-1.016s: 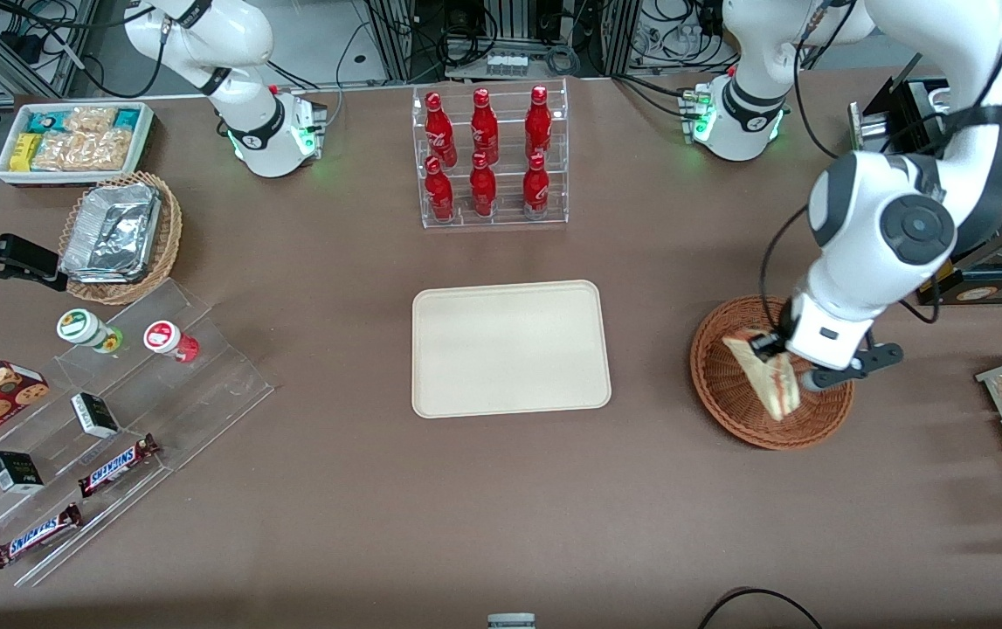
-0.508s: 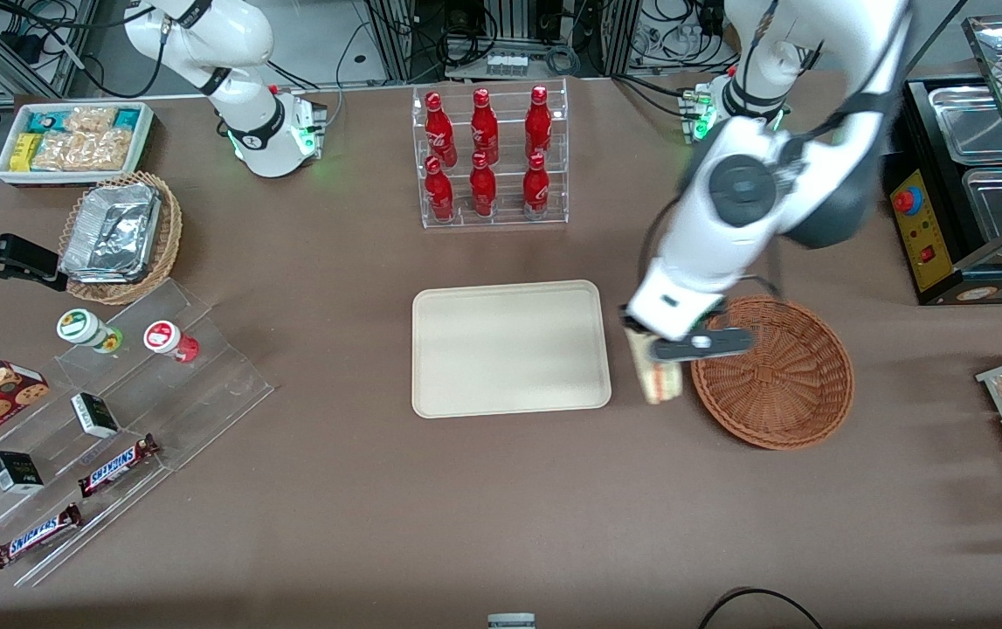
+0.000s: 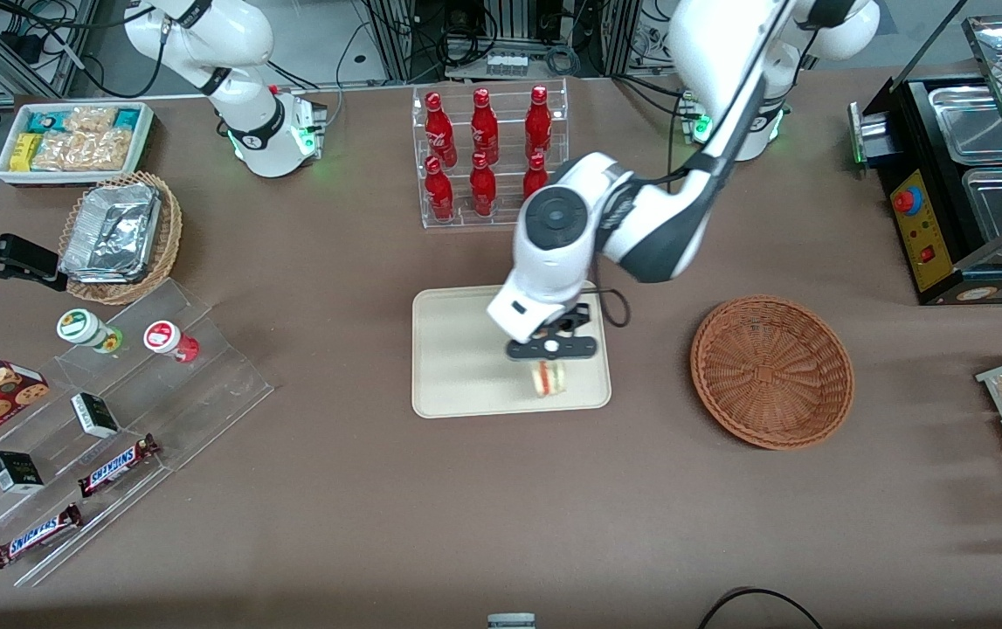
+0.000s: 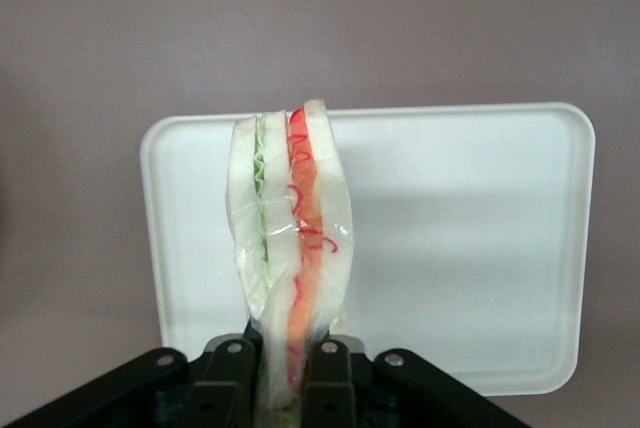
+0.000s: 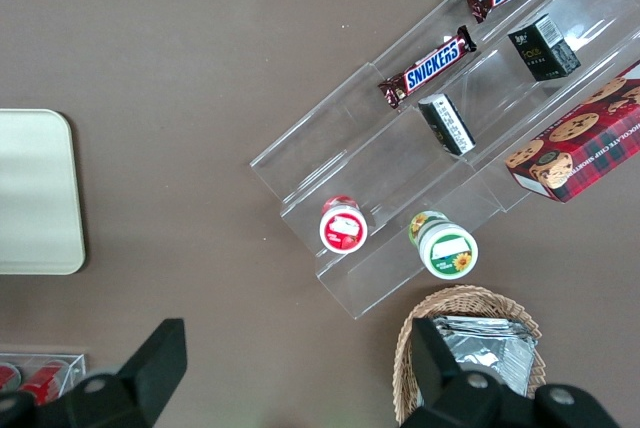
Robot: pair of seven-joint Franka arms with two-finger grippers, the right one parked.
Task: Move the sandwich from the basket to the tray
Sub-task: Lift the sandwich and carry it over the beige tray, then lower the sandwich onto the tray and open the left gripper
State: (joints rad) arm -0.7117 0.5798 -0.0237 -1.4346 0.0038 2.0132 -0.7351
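My left gripper (image 3: 550, 360) hangs over the cream tray (image 3: 466, 349), above the part nearest the basket and the front camera. It is shut on the wrapped sandwich (image 3: 549, 378), which points down at the tray. In the left wrist view the sandwich (image 4: 290, 238) stands on edge, green and red-orange filling showing, pinched between the black fingers (image 4: 329, 378) with the tray (image 4: 470, 248) beneath. The sandwich does not touch the tray. The reddish-brown wicker basket (image 3: 771, 371) stands beside the tray, toward the working arm's end, with nothing in it.
A clear rack of red bottles (image 3: 487, 157) stands farther from the front camera than the tray. Toward the parked arm's end are acrylic steps with chocolate bars (image 3: 116, 463) and jars (image 3: 86, 329), a foil container in a lighter basket (image 3: 120, 236), and a white snack bin (image 3: 72, 140).
The gripper has carried the sandwich out of the basket and sideways across the table, and now holds it over the tray. The basket is left empty.
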